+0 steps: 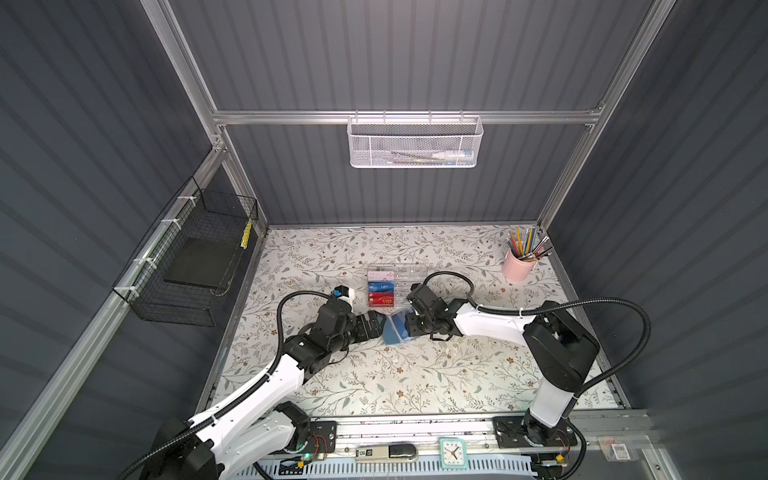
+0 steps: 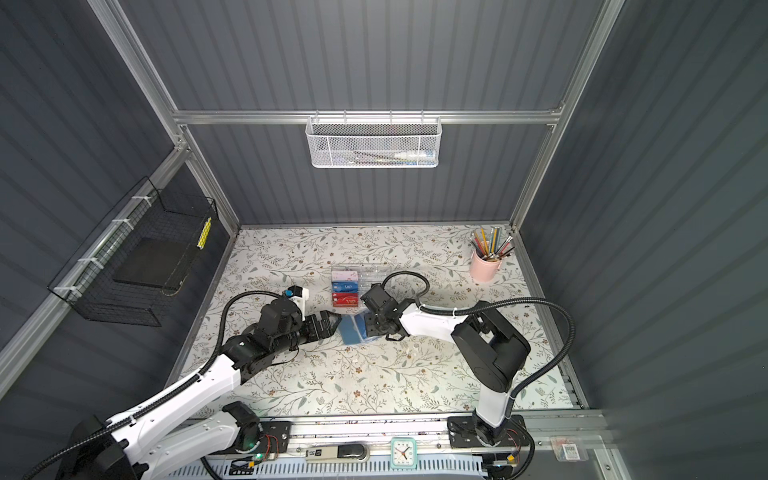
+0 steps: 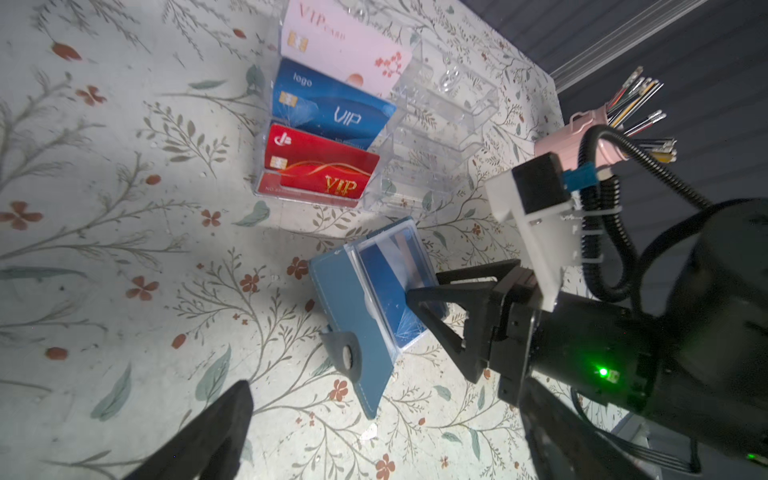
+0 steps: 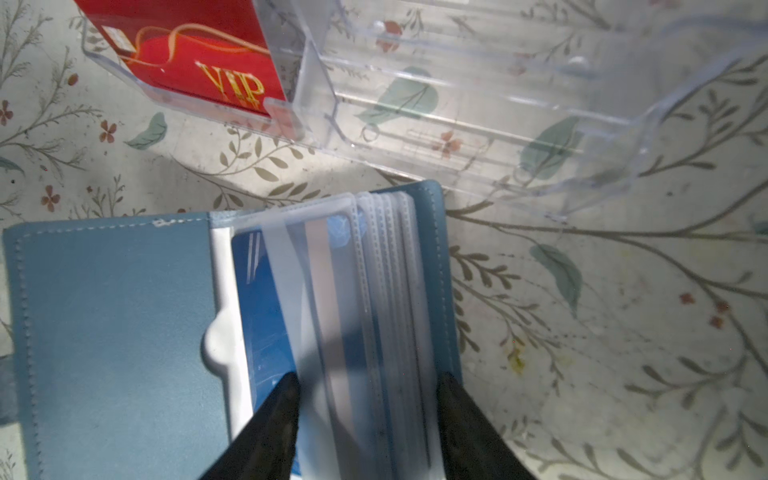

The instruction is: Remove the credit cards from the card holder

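The slate-blue card holder lies open on the floral table, its snap flap towards my left arm. A bright blue credit card sits in the top see-through sleeve. More sleeves are stacked behind it, their contents unclear. My right gripper is part open at the card holder, its fingers astride the sleeve stack. My left gripper stands open beside the flap side, and nothing lies between its fingers.
A clear acrylic box just behind the holder has pink, blue and red cards upright in its left slots. A pink pencil cup stands at the back right. A black wire basket hangs on the left wall.
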Controlling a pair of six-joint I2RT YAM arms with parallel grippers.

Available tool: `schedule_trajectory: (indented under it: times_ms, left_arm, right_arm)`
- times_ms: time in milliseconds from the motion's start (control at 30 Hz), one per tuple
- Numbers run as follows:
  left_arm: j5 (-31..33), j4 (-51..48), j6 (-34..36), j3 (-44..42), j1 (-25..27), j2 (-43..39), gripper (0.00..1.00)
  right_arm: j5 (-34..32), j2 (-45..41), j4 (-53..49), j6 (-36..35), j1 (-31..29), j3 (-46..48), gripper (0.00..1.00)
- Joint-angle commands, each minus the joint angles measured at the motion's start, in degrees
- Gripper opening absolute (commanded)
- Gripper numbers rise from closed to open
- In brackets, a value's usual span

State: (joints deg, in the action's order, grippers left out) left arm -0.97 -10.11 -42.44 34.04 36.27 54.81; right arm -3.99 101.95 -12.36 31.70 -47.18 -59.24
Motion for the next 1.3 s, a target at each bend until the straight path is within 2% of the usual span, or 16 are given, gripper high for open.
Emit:
schedule_trajectory:
  times_ms: [0, 133, 367, 433, 533, 733, 1000, 1267]
  left_arm:
    - [1.66, -3.65, -0.34, 2.40, -0.50, -2.14, 1.00]
    - [-4.32, 2.19, -4.72, 3.17, -0.50, -0.52, 1.00]
    - [-17.35, 25.92, -19.17, 3.57, -0.18, 12.12, 1.00]
    - [-17.48, 30.04, -21.33, 4.30, 0.51, 15.12, 1.00]
    - [-17.23, 30.80, -21.76, 5.99, 1.34, 17.92, 1.00]
    - [-16.96, 36.13, -24.85, 2.96, 1.35, 22.30, 1.00]
    - [-13.30, 37.99, -26.27, -4.81, 0.93, 22.10, 1.00]
    - [-12.98, 40.56, -26.42, -9.16, -0.12, 24.17, 1.00]
  right_arm:
    - [-0.50, 0.47, -2.26, 0.58, 0.20, 1.65, 0.53]
    - [-0.74, -0.62, -1.91, 0.56, 0.24, 2.59, 0.54]
    - [0.47, -1.40, -0.02, 1.28, 0.84, 4.45, 0.54]
    - [0.70, -1.72, 0.47, 1.34, 0.86, 5.07, 0.54]
    - [0.87, -1.88, 0.92, 1.45, 1.04, 5.66, 0.54]
    - [1.97, -3.01, 2.65, 1.83, 1.70, 7.69, 0.54]
    - [2.27, -4.05, 3.37, 1.70, 1.78, 8.94, 0.54]
    - [3.25, -4.57, 5.00, 2.13, 2.09, 10.10, 0.54]
